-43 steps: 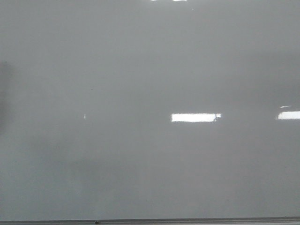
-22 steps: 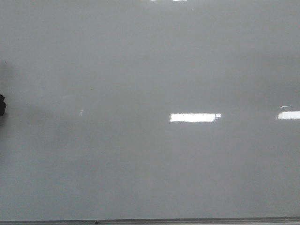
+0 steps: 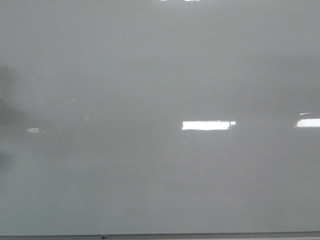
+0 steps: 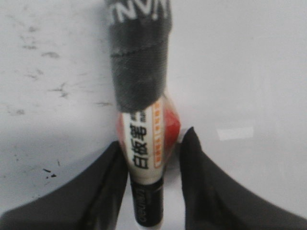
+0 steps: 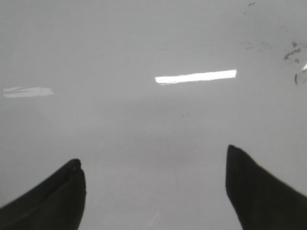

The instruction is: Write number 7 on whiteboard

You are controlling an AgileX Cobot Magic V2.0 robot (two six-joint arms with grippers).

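Observation:
The whiteboard [image 3: 160, 75] fills the front view, glossy pale grey. No number 7 shows on it in any view. Neither gripper shows in the front view. In the left wrist view my left gripper [image 4: 154, 140] is shut on a marker [image 4: 144, 148] with a white label, a red patch and a grey tape wrap on its far part. The marker points at the whiteboard [image 4: 249, 57]; its tip is out of view. In the right wrist view my right gripper [image 5: 152, 158] is open and empty over the bare whiteboard [image 5: 144, 38].
A thin grey metal edge strip [image 3: 200, 235] runs along the board's near edge. Bright rectangular light reflections [image 3: 207, 125] lie on the board. Faint dark smudges [image 4: 53, 88] mark the surface near the left gripper, and more smudges [image 5: 292, 52] show in the right wrist view.
A small black shape showed at the front view's left edge half a second ago and is gone now. A small bright reflection has appeared at the lower left.

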